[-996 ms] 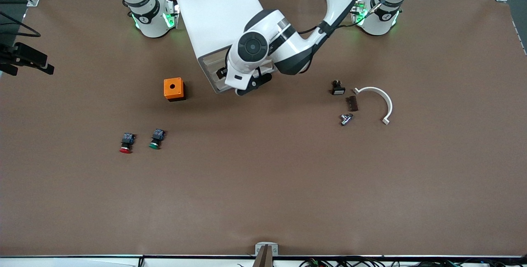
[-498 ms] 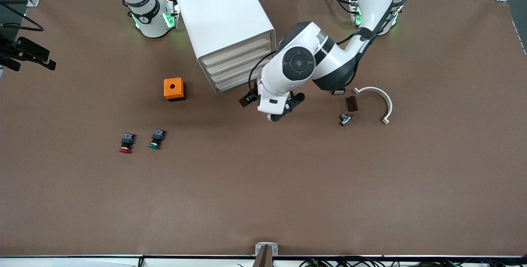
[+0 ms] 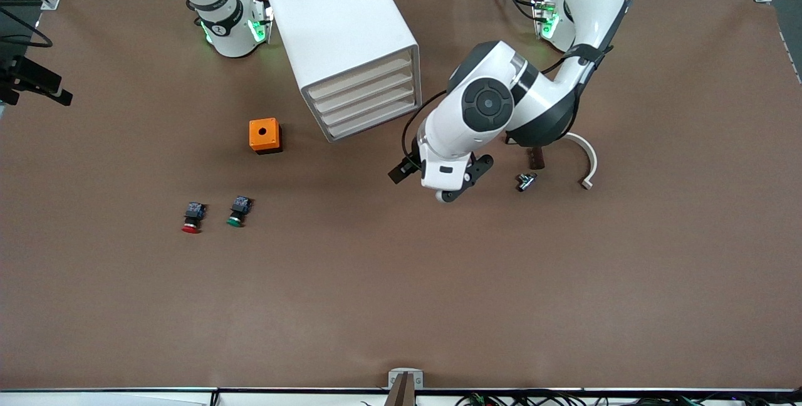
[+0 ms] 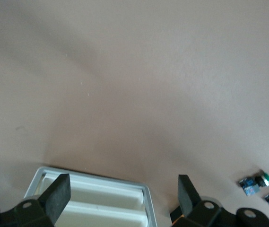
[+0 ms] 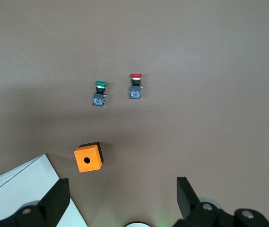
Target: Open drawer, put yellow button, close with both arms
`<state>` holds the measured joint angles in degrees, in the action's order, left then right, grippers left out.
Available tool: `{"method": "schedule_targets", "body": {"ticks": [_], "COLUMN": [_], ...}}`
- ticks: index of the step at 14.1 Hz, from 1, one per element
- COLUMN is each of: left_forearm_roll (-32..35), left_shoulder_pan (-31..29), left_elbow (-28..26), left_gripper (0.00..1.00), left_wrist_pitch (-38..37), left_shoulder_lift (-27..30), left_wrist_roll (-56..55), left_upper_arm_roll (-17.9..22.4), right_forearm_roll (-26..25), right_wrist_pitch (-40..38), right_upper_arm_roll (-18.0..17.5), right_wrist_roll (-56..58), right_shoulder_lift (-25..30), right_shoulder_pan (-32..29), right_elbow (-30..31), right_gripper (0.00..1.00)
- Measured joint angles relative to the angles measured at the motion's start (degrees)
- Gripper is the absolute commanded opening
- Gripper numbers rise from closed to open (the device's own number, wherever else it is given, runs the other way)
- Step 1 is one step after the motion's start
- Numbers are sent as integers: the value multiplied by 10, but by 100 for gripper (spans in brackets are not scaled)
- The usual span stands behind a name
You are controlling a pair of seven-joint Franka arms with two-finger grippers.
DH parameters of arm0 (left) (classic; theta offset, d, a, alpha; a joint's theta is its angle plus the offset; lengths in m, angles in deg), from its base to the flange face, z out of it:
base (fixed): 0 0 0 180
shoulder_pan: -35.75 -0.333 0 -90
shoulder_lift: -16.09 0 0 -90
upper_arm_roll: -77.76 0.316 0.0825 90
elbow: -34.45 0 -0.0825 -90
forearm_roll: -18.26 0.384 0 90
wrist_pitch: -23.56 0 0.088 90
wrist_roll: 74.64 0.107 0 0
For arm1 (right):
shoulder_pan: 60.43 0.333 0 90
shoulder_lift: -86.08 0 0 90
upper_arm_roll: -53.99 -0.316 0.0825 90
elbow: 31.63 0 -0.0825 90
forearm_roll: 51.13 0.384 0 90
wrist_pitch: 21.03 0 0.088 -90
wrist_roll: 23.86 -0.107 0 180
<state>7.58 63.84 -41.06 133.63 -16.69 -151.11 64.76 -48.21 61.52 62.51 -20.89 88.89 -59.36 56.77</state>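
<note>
The white cabinet [image 3: 341, 30] stands near the robots' bases. Its uppermost drawer [image 3: 363, 76] is shut, flush with the three lower ones. The yellow button is hidden. My left gripper [image 3: 438, 180] is open and empty, well above bare table beside the cabinet's front, toward the left arm's end. In the left wrist view the left gripper [image 4: 122, 182] is open, with a corner of the cabinet's front [image 4: 91, 198] between the fingers. My right gripper [image 5: 122, 185] is open and empty, high up, looking down on the table; it shows at the left edge of the front view.
An orange box [image 3: 264, 135] with a round hole stands beside the cabinet. A red-capped button [image 3: 192, 218] and a green-capped button [image 3: 237, 212] lie nearer the camera. A white curved piece [image 3: 586, 155], a dark block [image 3: 536, 157] and a metal part [image 3: 526, 180] lie toward the left arm's end.
My left arm has drawn away from the cabinet's front, toward its own end of the table and nearer the camera, uncovering the four shut drawers. The right arm has barely moved.
</note>
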Motion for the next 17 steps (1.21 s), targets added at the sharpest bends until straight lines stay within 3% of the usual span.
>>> {"method": "schedule_targets", "body": {"ticks": [3,6,9,13,17], "left_forearm_roll": [57,66,66,65,65], "left_shoulder_pan": [-15,-50,-103,-188,-265], "left_elbow": [1,4,5,-1,-85], "left_gripper": [100,100,100,100,100], "left_wrist_pitch": [0,-35,-148,-232,-248], "left_shoulder_lift": [5,28,74,135,215], "left_wrist_roll": [0,37,178,347,519], "left_upper_arm_roll": [0,0,0,-2,-2], "right_forearm_roll": [-19,-25,-26,-26,-26], "right_wrist_pitch": [0,1,2,2,0], "right_upper_arm_roll": [4,3,2,-14,-14], "right_wrist_roll": [2,2,1,-2,-2], "right_shoulder_lift": [3,8,9,10,10], "right_shoulder_pan": [4,12,14,14,7], "right_elbow": [0,0,0,0,0], "right_gripper": [100,100,100,100,100]}}
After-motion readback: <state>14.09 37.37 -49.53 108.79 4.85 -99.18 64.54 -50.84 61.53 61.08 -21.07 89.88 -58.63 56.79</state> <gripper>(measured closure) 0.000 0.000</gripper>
